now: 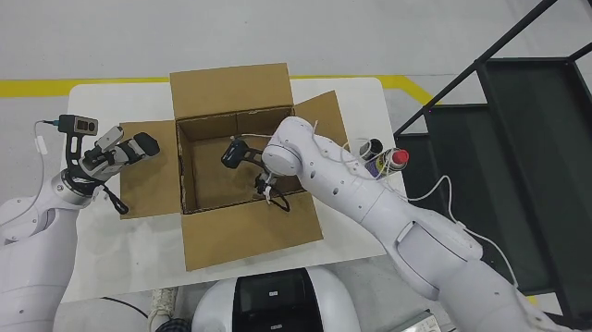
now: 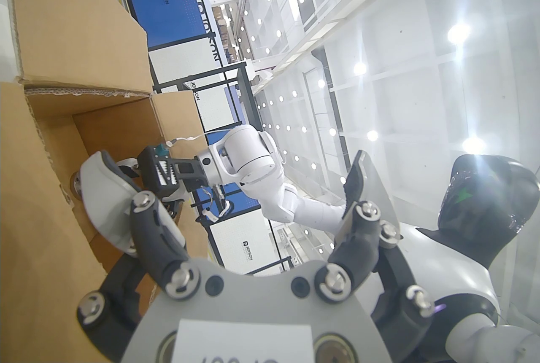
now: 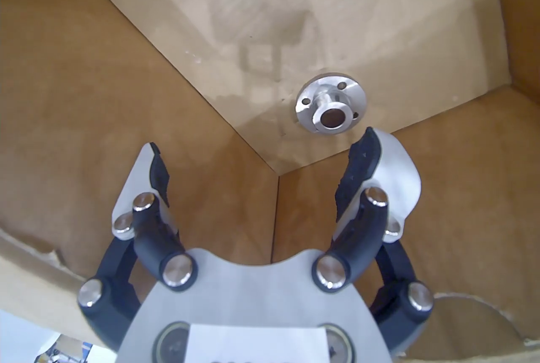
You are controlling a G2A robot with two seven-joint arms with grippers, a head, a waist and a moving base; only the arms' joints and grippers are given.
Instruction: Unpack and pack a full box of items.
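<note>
Box looked nearly unpacked; a metal flange lay on its floor.
Right gripper hung inside, fingers spread wide, near the flange; the next move called for lowering to straddle its hub.

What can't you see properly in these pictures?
Top view: the right arm covers part of the box floor; the cans beside it are partly hidden, their labels too small.
Left wrist view: the box's near wall and the left claw block its floor.
Right wrist view: the right claw hides the floor nearest it.
</note>
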